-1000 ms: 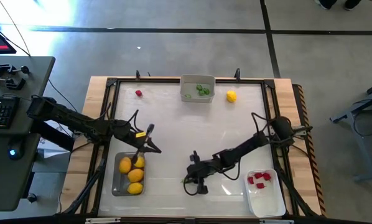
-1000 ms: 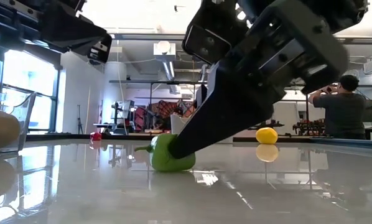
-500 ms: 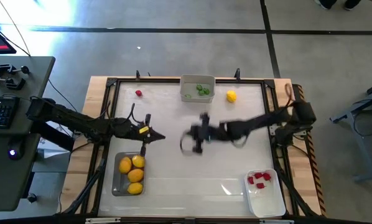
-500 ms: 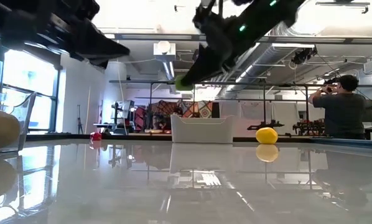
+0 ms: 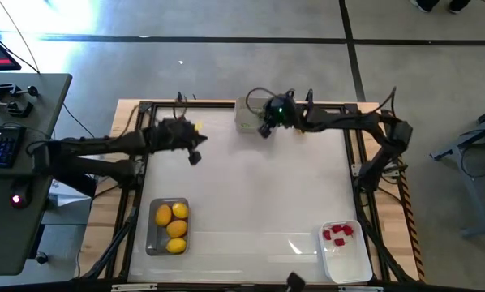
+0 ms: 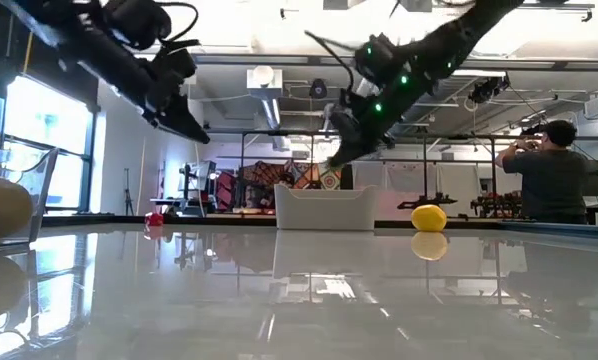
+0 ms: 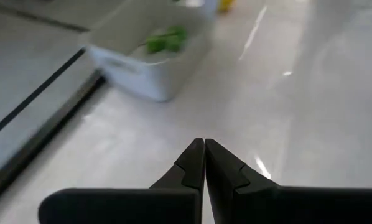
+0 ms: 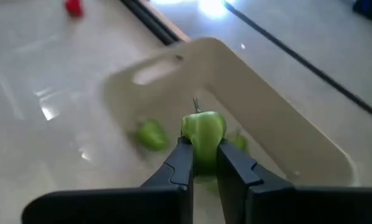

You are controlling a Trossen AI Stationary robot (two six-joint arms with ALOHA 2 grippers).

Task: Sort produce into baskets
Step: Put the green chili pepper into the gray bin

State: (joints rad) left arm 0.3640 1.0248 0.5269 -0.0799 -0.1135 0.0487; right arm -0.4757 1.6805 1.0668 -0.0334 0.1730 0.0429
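Up at the top middle of the high view: the right gripper [image 5: 264,130], hanging over the pale grey basket [image 5: 244,123] at the far edge of the table [image 5: 259,203]. Fingers pinched on a green pepper [image 8: 203,132], seen close in the right wrist view, right above the open basket [image 8: 254,99] with more green pieces [image 8: 151,135] down inside. Just beside that basket, a yellow lemon [image 6: 428,217] sitting on the table.

Over at the upper left of the high view: the left gripper [image 5: 194,154], up in the air, fingers pressed together with nothing between them [image 7: 204,163]. Near it in the low view, a small red strawberry [image 6: 155,218] on the table.

Down at the lower left: the clear dark basket [image 5: 154,241] with four lemons [image 5: 176,228] inside. Down at the lower right: the white basket [image 5: 348,259] with red strawberries [image 5: 338,234] at its top end.

Far off on the right of the low view: a person [image 6: 550,178] standing in the room.
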